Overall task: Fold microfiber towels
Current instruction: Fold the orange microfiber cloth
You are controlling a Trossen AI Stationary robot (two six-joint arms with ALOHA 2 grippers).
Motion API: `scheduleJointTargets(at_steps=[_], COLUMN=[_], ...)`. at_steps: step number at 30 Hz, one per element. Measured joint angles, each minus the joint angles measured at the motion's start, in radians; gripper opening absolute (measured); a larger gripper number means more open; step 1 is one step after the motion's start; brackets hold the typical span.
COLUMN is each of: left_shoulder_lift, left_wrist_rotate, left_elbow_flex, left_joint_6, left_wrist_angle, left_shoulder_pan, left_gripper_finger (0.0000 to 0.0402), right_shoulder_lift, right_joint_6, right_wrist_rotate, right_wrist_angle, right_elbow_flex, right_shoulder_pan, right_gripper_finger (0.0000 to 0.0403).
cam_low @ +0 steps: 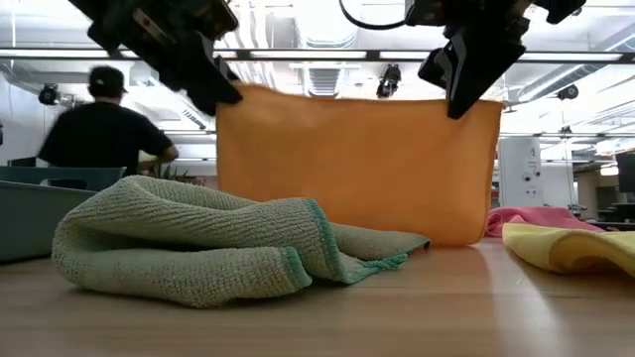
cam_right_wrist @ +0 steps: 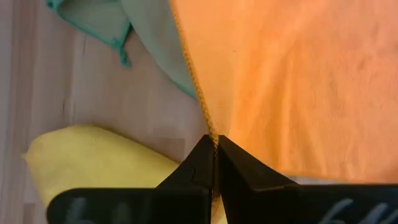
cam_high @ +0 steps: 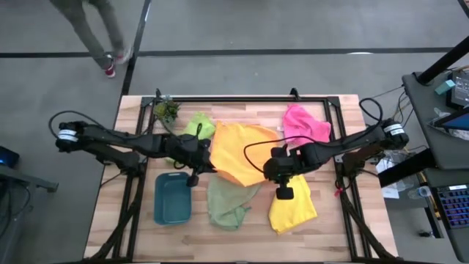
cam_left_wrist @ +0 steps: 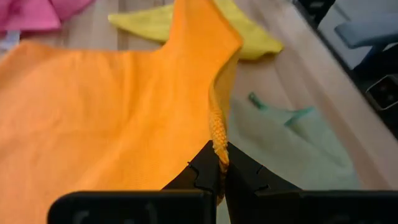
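2 sets of fingers, left (cam_left_wrist: 219, 177) and right (cam_right_wrist: 214, 163), are each pinched shut on a top corner of the orange towel (cam_low: 357, 164), which hangs over the bench (cam_high: 330, 235) centre. Keep both corners level and taut while lowering. Its long axis runs left to right, lower hem touching the bench.

I hold one towel (cam_high: 238, 154) at mid-table between my grippers; another towel (cam_high: 229, 204) lies toward the front edge, the tray (cam_high: 172, 199) on its left.
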Motion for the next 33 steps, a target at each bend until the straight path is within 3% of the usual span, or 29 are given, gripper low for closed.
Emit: scheduleJointTargets(at_steps=[3, 9, 17, 33], left_shoulder_lift=[0.046, 0.083, 0.074, 0.278], left_wrist_rotate=[-0.033, -0.292, -0.422, -0.440], left_elbow_flex=[0.000, 0.003, 0.004, 0.028], left_joint_6=[0.000, 0.030, 0.074, 0.110], left_wrist_angle=[0.002, 0.000, 0.009, 0.173], left_shoulder_pan=[0.000, 0.017, 0.112, 0.301], left_gripper_finger=[0.0000, 0.0000, 0.0000, 0.0000], right_shoulder_lift=[0.002, 0.002, 0.002, 0.005], right_joint_6=[-0.005, -0.042, -0.149, -0.335], right_wrist_rotate=[0.012, 0.130, 0.253, 0.267], right_wrist_angle=[0.013, 0.013, 0.015, 0.136], right_elbow_flex=[-0.023, -0.055, -0.074, -0.088], right_shoulder_pan=[-0.008, -0.053, -0.185, -0.439], right_gripper_finger=[0.0008, 0.0008, 0.0008, 0.0008])
